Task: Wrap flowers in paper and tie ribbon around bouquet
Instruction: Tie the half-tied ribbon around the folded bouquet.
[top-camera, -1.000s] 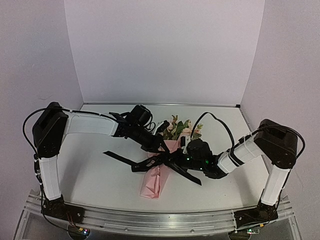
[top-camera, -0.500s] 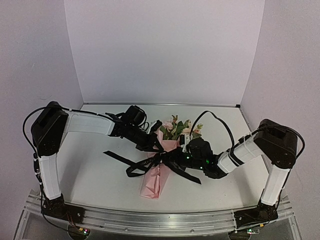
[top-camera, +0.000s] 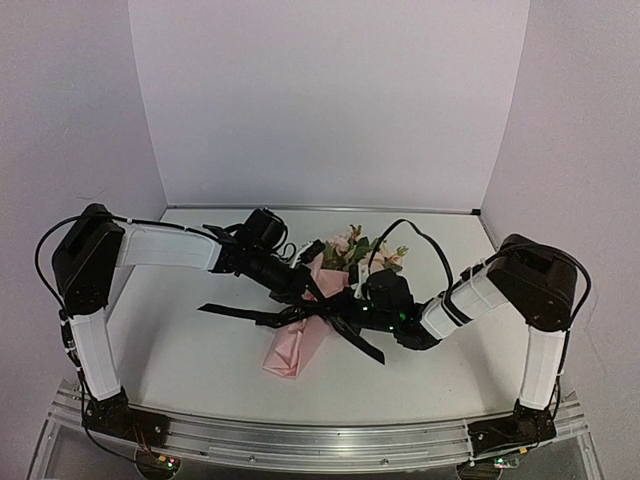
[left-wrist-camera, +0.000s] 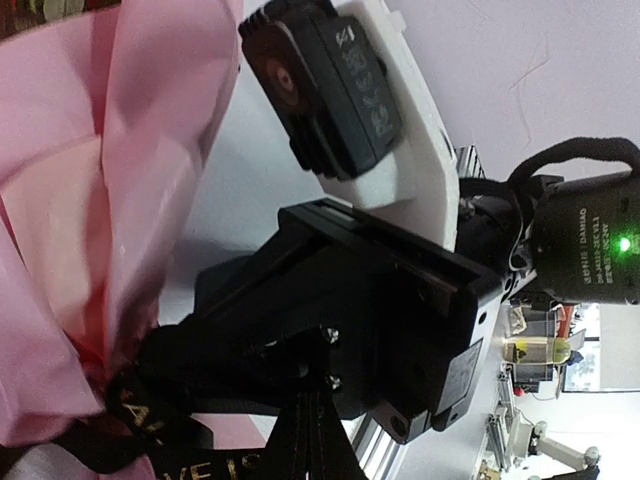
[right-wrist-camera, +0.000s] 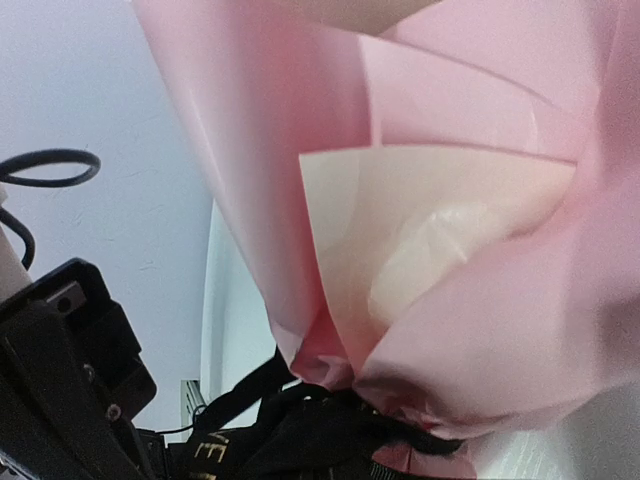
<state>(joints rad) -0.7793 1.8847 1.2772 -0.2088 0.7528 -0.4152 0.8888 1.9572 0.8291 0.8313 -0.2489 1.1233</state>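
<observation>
The bouquet (top-camera: 297, 342) lies on the table (top-camera: 180, 365) with its long axis running from the paper tip, back toward the arms' bases, to the flowers (top-camera: 350, 248), out past both sets of fingertips. The ribbon (top-camera: 228, 312) crosses that axis at the waist, right between the two hands. The left gripper (top-camera: 308, 292) sits just on the blossom side of the crossing and the right gripper (top-camera: 346, 316) is hard against its other flank, so neither is clearly nearer. Both have their jaws together, each apparently pinching a ribbon strand (the wrist views show lettered ribbon (left-wrist-camera: 195, 452) close in front, though not the pinch itself). One tail trails away behind the left gripper, the other beneath the right. Tightening likely means pulling apart across the axis, not along it.
</observation>
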